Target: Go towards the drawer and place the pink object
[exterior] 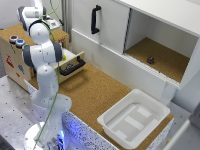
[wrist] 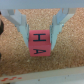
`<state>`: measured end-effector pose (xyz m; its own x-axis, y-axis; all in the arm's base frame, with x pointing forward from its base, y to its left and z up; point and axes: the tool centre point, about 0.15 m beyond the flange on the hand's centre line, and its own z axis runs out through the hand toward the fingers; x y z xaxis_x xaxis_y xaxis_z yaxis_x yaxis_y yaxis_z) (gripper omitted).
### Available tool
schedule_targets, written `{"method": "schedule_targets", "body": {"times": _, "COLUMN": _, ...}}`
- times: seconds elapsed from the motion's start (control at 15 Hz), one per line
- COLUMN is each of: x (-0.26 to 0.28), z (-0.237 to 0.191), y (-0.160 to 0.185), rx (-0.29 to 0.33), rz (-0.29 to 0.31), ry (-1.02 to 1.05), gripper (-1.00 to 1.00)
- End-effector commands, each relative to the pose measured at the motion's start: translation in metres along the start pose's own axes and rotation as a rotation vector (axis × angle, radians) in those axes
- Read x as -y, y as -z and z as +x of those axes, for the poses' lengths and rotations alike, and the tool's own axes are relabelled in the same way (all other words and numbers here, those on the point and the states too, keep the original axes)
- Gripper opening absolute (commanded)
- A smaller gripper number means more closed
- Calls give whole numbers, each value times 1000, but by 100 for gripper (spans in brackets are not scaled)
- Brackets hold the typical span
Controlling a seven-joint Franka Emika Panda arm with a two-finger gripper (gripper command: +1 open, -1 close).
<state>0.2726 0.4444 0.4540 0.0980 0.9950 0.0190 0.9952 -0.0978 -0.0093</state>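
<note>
The worktop (exterior: pixel 95 92) is a cork-brown surface with a speckled front edge. A white rectangular tray (exterior: pixel 134 119) rests directly on it near the corner at the exterior view's right. A white cabinet unit (exterior: pixel 107 47) stands along its far side. A small wooden cabinet with its drawer (exterior: pixel 70 64) pulled open adjoins the worktop at the exterior view's left. In the wrist view, cork surface fills the background beneath the pink object (wrist: pixel 40 43); contact between them cannot be determined.
</note>
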Motion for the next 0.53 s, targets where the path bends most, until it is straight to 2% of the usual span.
{"method": "schedule_targets", "body": {"times": 0.0, "x": 15, "z": -42, "y": 19, "rx": 75, "rz": -7, "ry": -79, "gripper": -100}}
{"method": "schedule_targets", "body": {"times": 0.27, "x": 26, "z": -93, "y": 1, "rx": 91, "rz": 39, "ry": -171, "gripper": -100}}
{"method": "schedule_targets", "body": {"times": 0.47, "x": 37, "z": -126, "y": -34, "rx": 79, "rz": 89, "ry": -221, "gripper": -100}}
